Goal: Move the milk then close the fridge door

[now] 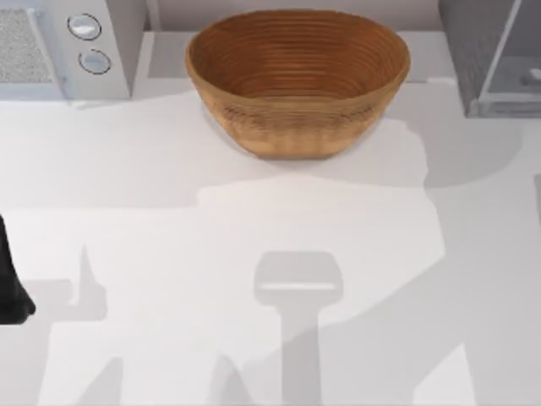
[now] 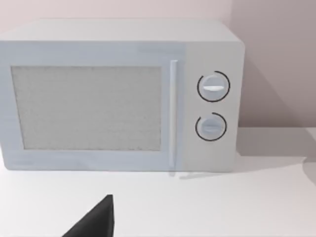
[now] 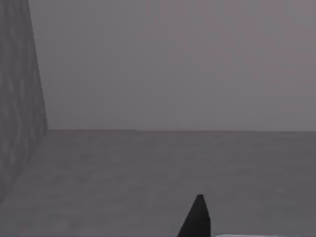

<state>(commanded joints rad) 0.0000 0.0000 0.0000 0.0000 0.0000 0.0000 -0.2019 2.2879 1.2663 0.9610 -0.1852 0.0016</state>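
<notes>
Basket at table back centre, hollow bare. Microwave back left, shut. Fridge back right, door open. My left arm at left edge; claw state unreadable.

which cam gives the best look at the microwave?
Left wrist view: the microwave faces the camera whole, with its door window, handle and both dials. The top view catches just a corner of it at the table's far left, seen from above, dials included. The right wrist view looks into a grey interior instead.
</notes>
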